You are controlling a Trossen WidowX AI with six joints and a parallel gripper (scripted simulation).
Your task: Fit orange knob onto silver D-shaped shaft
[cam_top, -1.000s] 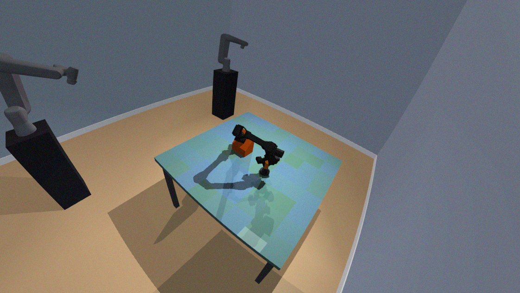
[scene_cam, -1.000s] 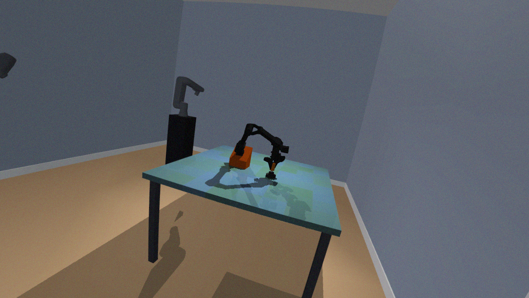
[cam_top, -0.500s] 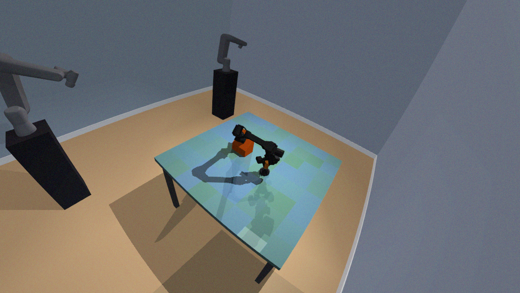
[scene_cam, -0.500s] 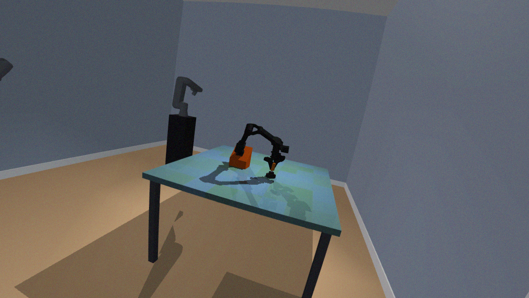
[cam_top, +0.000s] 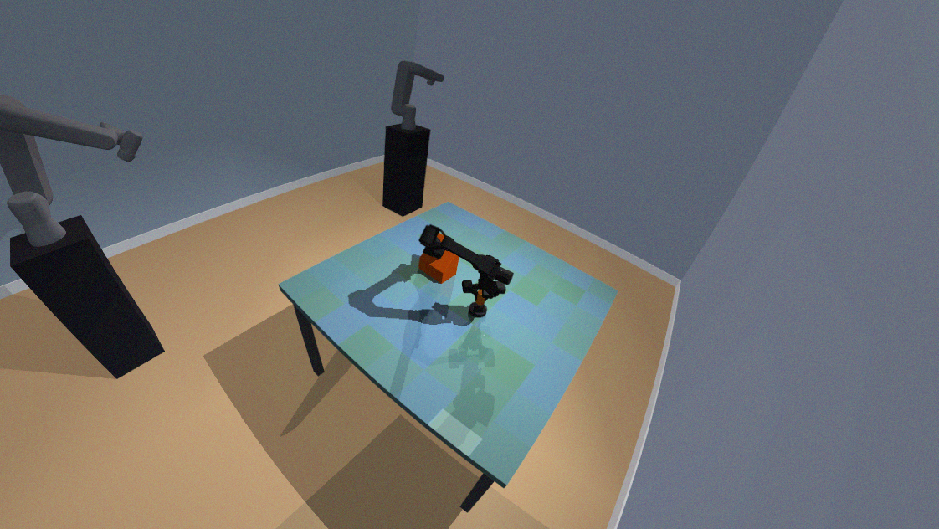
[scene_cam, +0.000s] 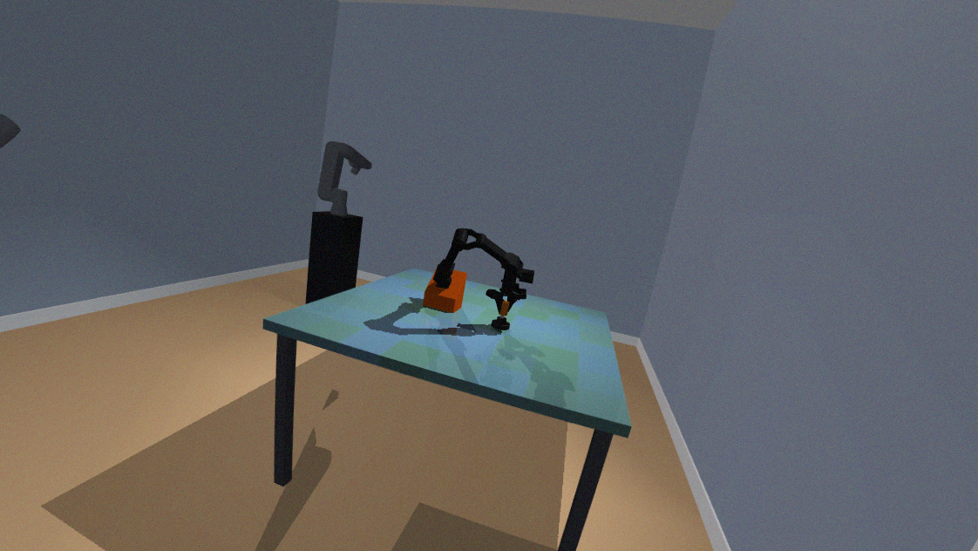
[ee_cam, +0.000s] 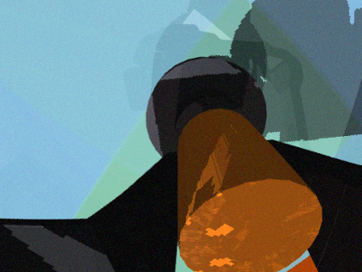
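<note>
The orange knob point(cam_top: 479, 297) point(scene_cam: 505, 308) point(ee_cam: 250, 219) is a tall round cylinder, held roughly upright. My gripper point(cam_top: 479, 300) point(scene_cam: 503, 311) point(ee_cam: 221, 154) is shut on it, with a black finger on each side. The round dark pedestal point(cam_top: 477, 311) point(scene_cam: 500, 324) point(ee_cam: 207, 69) stands on the table directly below the knob. In the wrist view the knob's lower end covers the pedestal's near middle part. The silver shaft cannot be made out, and the hole with its flat side is hidden underneath the knob. I cannot tell whether the knob's lower end touches the shaft.
The arm's orange base block point(cam_top: 438, 268) point(scene_cam: 443, 301) stands on the patchwork blue-green table point(cam_top: 315, 279) point(scene_cam: 322, 324), left of and behind the pedestal. Grey arms on black stands point(cam_top: 405, 171) point(cam_top: 82, 295) point(scene_cam: 333, 256) are beyond the table. Arm shadows cross the table top.
</note>
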